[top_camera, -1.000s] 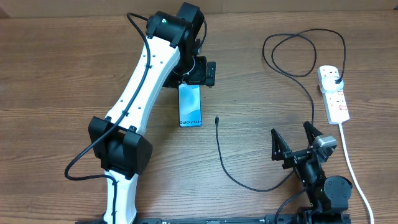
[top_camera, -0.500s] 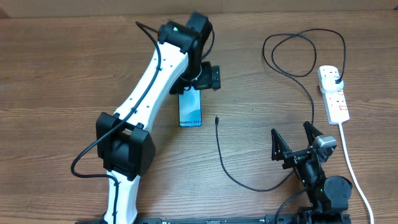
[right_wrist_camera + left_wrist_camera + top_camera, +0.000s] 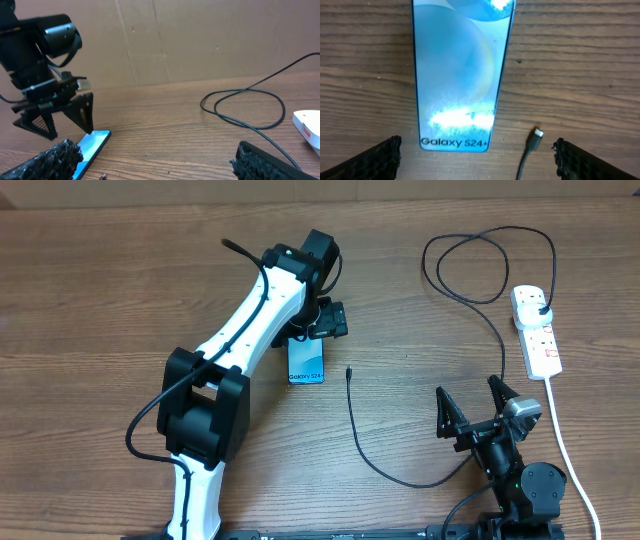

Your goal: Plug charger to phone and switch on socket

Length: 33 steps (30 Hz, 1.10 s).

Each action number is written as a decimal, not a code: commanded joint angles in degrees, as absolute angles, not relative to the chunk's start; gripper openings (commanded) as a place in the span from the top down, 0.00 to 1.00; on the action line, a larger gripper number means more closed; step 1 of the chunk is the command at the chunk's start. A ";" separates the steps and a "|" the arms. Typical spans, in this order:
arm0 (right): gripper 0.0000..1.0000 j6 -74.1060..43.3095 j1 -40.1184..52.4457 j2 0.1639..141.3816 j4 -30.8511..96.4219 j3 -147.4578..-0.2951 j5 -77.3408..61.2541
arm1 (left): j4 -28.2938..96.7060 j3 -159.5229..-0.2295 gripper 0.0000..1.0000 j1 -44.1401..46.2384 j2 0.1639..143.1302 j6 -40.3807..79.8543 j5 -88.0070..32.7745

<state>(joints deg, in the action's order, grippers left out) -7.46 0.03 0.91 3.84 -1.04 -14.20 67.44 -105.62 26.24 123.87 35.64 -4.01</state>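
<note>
Phone [image 3: 462, 70], glossy light-blue screen reading "Galaxy S24+", lies flat on the wood-grain table [image 3: 100, 300] below the left gripper [image 3: 318, 323], jaws spread wide. Thin black charger [image 3: 537, 134] tip sits just right of the phone. Right gripper [image 3: 473, 402] is also spread; white socket [image 3: 537, 330] at far right.

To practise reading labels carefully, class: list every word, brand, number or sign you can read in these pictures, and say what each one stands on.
"Galaxy S24+": on the phone, near the bottom edge of its light-blue screen.
Socket: any marking on it is too small to read.
No other text can be read in any view.
</note>
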 commanded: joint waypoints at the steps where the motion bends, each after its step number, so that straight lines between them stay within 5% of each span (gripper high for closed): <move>1: 0.00 -7.40 -0.01 0.60 3.49 -0.47 -14.24 | 65.98 -103.31 0.00 26.30 124.44 36.42 -3.33; 33: 0.00 -7.40 -0.01 0.60 3.49 -0.47 -14.24 | 61.36 -103.22 0.00 27.51 131.26 27.77 3.42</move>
